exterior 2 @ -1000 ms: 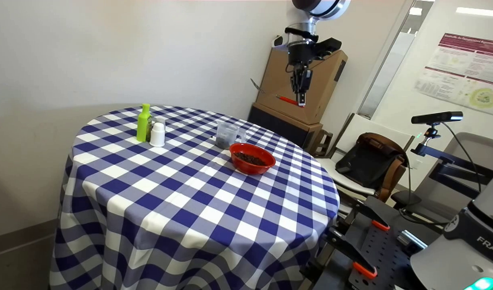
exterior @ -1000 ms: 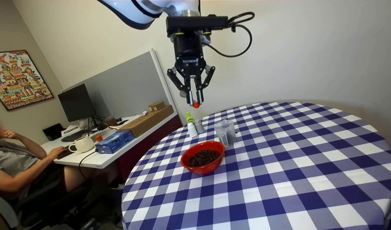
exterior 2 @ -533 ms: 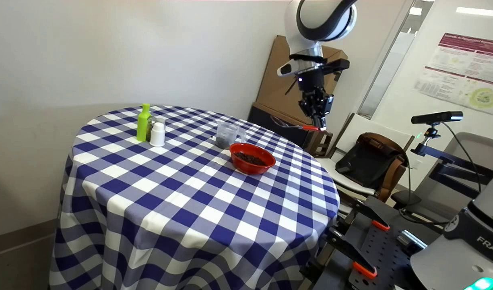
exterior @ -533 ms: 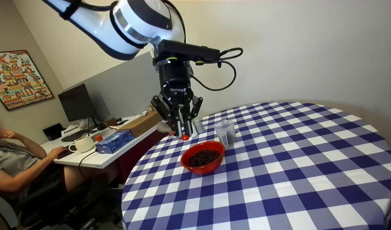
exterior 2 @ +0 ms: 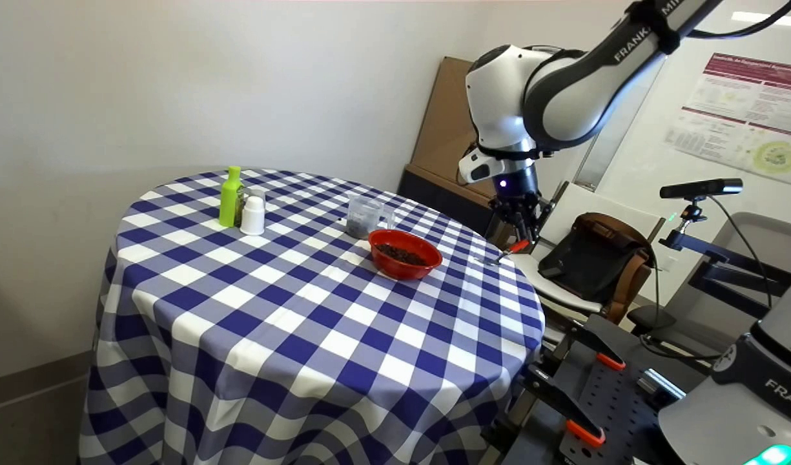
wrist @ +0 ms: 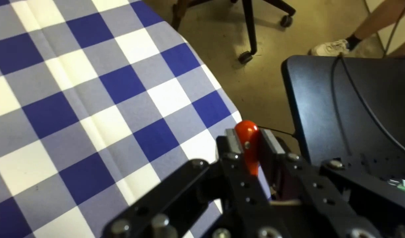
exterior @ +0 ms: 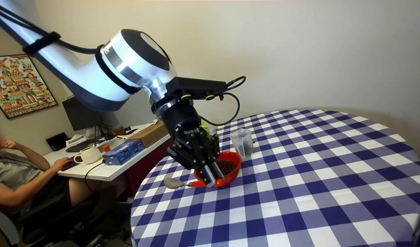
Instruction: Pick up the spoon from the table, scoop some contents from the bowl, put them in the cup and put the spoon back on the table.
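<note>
The spoon [exterior: 197, 184] has a smooth orange-red handle and a rounded, dull silvery head, joined by a thin metal neck. In the wrist view only the handle shows — glossy, rounded at the end and marked with a small pale spot. In an exterior view the head sits lower than the handle, so the spoon looks tilted.

The gripper [wrist: 251, 141] is clamped on the handle near its end, a fingertip [wrist: 271, 142] on either side. Spoon and gripper are near the edge of the table [exterior 2: 330, 374], apart from the bowl [exterior 2: 401, 271]; whether the head touches the blue-and-white check I cannot tell.

The bowl is red, round and shallow, upright on the table, and its contents [exterior 2: 401, 254] are dark brown bits with an uneven top. Just beside it stands the cup [exterior 2: 364, 216], clear and greyish, with a handle and something dark low inside; whether the two touch is unclear.

Well apart from the spoon, a green bottle [exterior 2: 230, 197] stands next to a white shaker [exterior 2: 252, 217]. The white arm [exterior: 96, 79] slants down to the gripper. Farther out are a chair [exterior 2: 571, 205] with a bag [exterior 2: 589, 261] on it and a desk [exterior: 112, 171] with a monitor [exterior: 81, 116] — a person [exterior: 11, 175] sits there.
</note>
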Action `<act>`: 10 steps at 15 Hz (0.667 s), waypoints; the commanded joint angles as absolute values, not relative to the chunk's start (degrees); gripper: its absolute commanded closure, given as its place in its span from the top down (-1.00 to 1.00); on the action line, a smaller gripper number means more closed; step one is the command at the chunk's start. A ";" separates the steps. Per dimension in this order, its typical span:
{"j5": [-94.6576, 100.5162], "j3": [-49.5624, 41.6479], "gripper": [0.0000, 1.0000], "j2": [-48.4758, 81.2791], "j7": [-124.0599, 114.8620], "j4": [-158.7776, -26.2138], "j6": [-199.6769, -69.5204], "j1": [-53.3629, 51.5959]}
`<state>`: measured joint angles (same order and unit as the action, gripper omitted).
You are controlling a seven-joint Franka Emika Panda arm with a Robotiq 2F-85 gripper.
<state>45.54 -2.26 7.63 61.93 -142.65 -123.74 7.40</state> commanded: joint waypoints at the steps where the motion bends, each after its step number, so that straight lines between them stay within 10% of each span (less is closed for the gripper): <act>1: 58.61 -3.42 -0.90 6.47 52.64 -148.20 -134.08 6.31; 10: 74.12 -3.23 -0.90 14.04 21.85 -146.55 -141.48 6.19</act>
<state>72.08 -2.83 10.98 28.18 -148.54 -141.61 6.91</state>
